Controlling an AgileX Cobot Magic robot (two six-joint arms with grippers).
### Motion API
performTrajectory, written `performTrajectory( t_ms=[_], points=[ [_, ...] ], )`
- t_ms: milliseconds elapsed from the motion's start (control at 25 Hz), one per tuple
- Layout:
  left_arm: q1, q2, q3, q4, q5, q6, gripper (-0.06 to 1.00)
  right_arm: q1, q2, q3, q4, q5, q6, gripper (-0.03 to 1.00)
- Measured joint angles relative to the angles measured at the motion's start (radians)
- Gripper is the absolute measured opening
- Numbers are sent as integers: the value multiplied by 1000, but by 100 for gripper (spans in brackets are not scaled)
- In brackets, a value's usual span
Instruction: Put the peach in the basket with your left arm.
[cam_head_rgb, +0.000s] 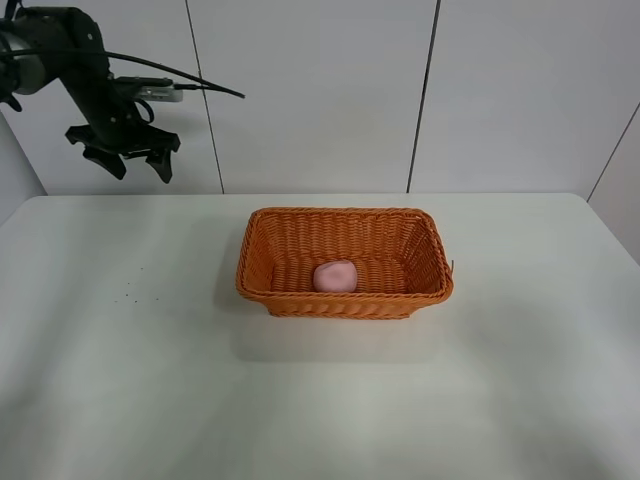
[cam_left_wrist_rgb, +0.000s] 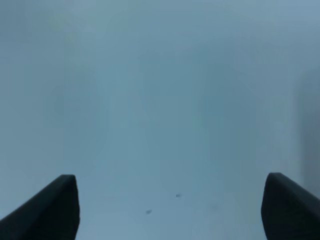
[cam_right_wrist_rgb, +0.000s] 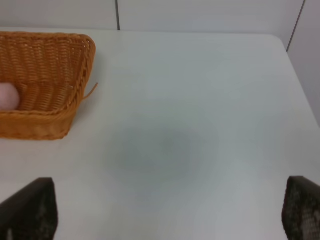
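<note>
The peach (cam_head_rgb: 335, 276) lies inside the basket (cam_head_rgb: 345, 212), near its front wall. The left gripper (cam_head_rgb: 140, 170) hangs high by the table's (cam_head_rgb: 120, 380) far left corner, well apart from the basket, jaws wide and holding nothing. The right gripper (cam_right_wrist_rgb: 165, 210), jaws also wide, faces the tabletop beside the basket's right rim.

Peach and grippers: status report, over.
Left gripper open, up high, empty. Right gripper open, empty. Peach in basket. Nothing in the way.

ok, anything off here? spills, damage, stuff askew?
Only minor things. A loose wicker strand sticks out at the right side of the basket, and a few dark specks dot the table left of it. The peach sits inside; the left claw hangs open, clear of it.
</note>
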Motion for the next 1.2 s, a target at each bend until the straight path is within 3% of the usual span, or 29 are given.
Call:
performTrajectory(
  t_ms=[560, 800, 1200],
  points=[
    [25, -122, 147, -20, 0, -1, 76, 0, 0, 0, 0, 0, 0, 69],
    [25, -398, 446, -20, 0, -5, 76, 0, 0, 0, 0, 0, 0, 69],
    [25, -1046, 1078, -15, 0, -12, 75, 0, 0, 0, 0, 0, 0, 69]
  ],
)
